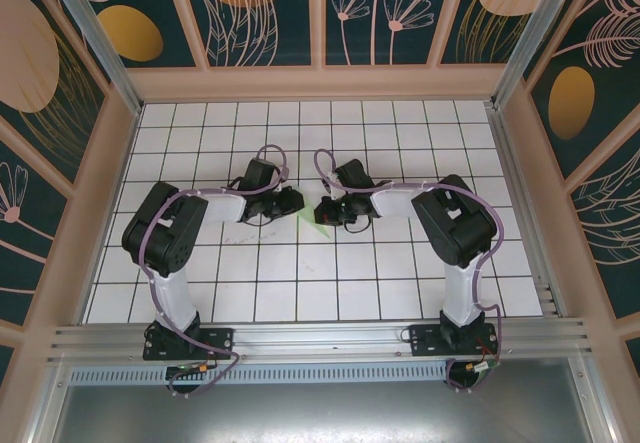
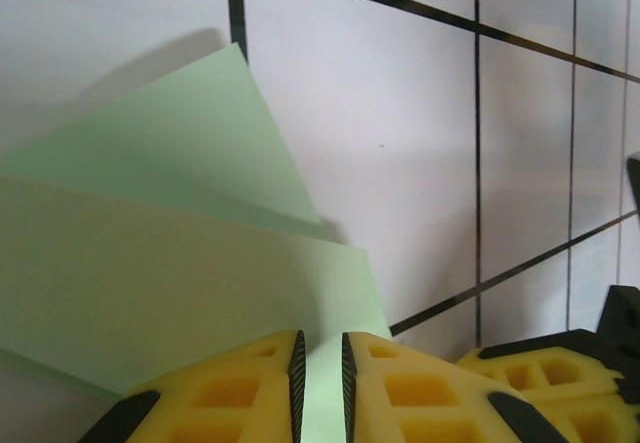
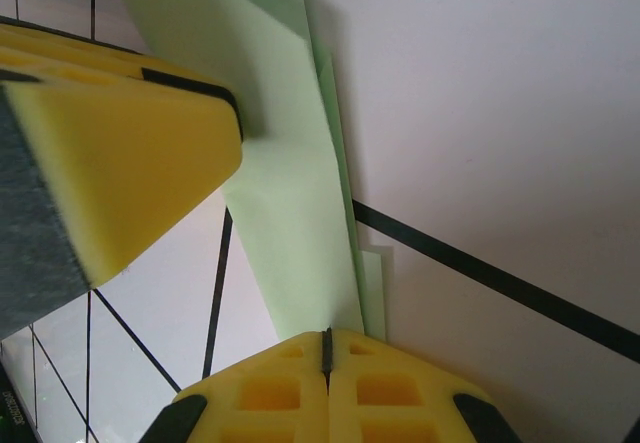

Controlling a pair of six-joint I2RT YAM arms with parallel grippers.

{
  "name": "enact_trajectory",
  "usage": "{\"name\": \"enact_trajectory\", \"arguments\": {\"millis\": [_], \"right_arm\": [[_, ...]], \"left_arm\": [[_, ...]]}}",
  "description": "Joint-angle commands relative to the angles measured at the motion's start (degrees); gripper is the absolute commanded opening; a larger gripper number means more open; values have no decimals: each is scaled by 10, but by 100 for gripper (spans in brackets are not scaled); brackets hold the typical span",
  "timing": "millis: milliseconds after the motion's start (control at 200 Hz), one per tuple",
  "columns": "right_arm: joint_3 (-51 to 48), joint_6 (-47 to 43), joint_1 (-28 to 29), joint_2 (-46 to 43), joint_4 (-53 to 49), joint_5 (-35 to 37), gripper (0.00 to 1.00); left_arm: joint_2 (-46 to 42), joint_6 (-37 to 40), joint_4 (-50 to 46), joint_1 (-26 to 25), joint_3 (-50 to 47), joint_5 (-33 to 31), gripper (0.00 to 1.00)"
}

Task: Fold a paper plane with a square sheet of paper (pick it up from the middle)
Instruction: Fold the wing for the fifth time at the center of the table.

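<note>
The square sheet of paper [image 2: 150, 263] is pale mint green and folded into overlapping layers, lying on the white grid tabletop [image 2: 400, 133]. My left gripper [image 2: 320, 348] hovers over its near edge, open by a narrow gap through which the green shows. In the right wrist view the folded paper [image 3: 290, 213] runs as a long strip straight into my right gripper [image 3: 326, 335], which is shut on its end. The left gripper's yellow finger [image 3: 120, 153] hovers over the strip's upper part. From above, both grippers [image 1: 293, 201] [image 1: 328, 209] meet mid-table with a sliver of the paper [image 1: 318, 227] just below them.
The table is walled by patterned panels [image 1: 260, 13] at the back and sides, with a metal rail [image 1: 320, 338] along the near edge where the arm bases stand. The right gripper's yellow finger [image 2: 560, 383] sits close beside the left gripper.
</note>
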Motion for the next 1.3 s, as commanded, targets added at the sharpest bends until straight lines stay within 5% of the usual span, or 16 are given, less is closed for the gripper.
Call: {"name": "enact_trajectory", "arguments": {"millis": [0,325,641,876,1296], "right_arm": [[-9,-22,4,36,-62,41,0],[-29,-38,1,34,-79,40,0],[-38,-39,0,38,-73,36,0],[-41,-40,0,36,-72,34,0],[-27,-13,0,10,-45,18,2]], "left_arm": [[18,34,-14,4,3,-31,20],[30,74,-55,17,30,-79,20],[50,44,-16,95,19,-31,20],[52,55,-35,127,47,-54,20],[-7,49,-56,139,53,-64,22]]}}
